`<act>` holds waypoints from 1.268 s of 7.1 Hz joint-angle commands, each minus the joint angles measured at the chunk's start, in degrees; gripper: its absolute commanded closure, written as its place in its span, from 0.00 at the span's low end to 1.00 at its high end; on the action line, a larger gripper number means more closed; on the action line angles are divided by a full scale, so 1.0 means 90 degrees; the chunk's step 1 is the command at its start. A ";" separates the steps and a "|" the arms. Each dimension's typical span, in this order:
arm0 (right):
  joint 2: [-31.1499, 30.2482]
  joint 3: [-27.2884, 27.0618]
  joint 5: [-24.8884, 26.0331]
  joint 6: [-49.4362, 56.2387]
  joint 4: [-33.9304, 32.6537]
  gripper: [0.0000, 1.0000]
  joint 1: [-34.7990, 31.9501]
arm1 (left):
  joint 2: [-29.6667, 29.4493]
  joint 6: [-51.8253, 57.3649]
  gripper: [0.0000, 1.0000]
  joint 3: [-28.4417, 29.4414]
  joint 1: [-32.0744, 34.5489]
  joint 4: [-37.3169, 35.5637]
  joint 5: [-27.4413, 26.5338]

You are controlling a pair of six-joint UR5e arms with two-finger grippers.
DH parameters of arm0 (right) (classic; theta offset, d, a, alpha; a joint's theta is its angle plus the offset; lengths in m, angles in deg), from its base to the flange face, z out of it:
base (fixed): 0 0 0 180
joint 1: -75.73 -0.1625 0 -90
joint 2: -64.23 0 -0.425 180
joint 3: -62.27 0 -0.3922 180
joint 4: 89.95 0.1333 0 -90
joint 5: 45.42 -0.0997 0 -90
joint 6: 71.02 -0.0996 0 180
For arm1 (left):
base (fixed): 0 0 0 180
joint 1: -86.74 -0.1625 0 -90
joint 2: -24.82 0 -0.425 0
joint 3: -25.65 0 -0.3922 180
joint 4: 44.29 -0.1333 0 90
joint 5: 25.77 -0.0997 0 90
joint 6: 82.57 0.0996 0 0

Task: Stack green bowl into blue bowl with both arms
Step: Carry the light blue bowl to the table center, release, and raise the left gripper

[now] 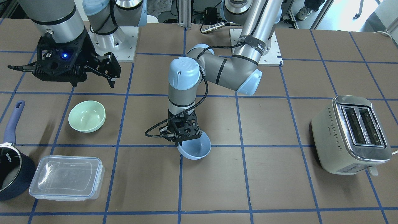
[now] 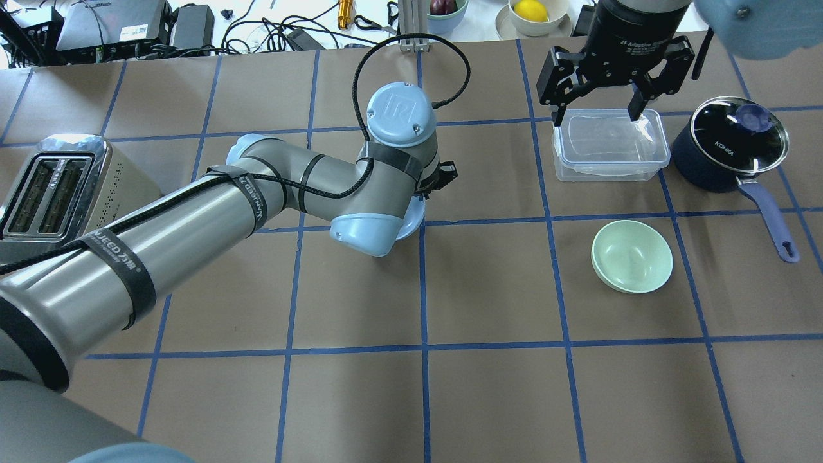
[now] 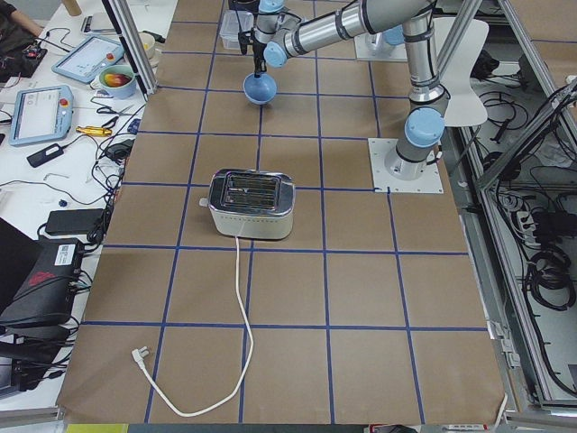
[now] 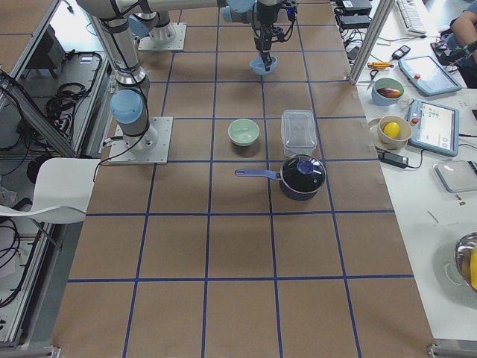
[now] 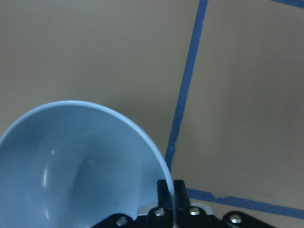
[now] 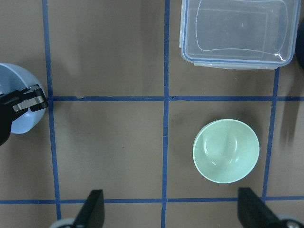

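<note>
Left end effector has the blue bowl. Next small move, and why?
Probably lower the right end effector onto the rim of the pale mint-green round bowl: it hangs open and empty, that bowl sits ungripped, and the left end effector pinches the light blue round bowl.

The brown tabletop [image 1: 267,177], gridded in blue tape [image 1: 264,145], carries a green bowl [image 1: 87,116], clear lidded container [image 1: 66,177] and navy saucepan [image 1: 14,175] near the right tool [image 2: 596,116]. A toaster [image 1: 351,133] stands well apart from the left tool [image 1: 179,143].
</note>
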 commanded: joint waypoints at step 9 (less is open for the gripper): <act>0.0122 -0.3761 0.0093 0.2780 -0.3942 0.00 0.2508 | 0.3219 0.4506 0.00 0.0716 -0.2894 0.4609 0.0083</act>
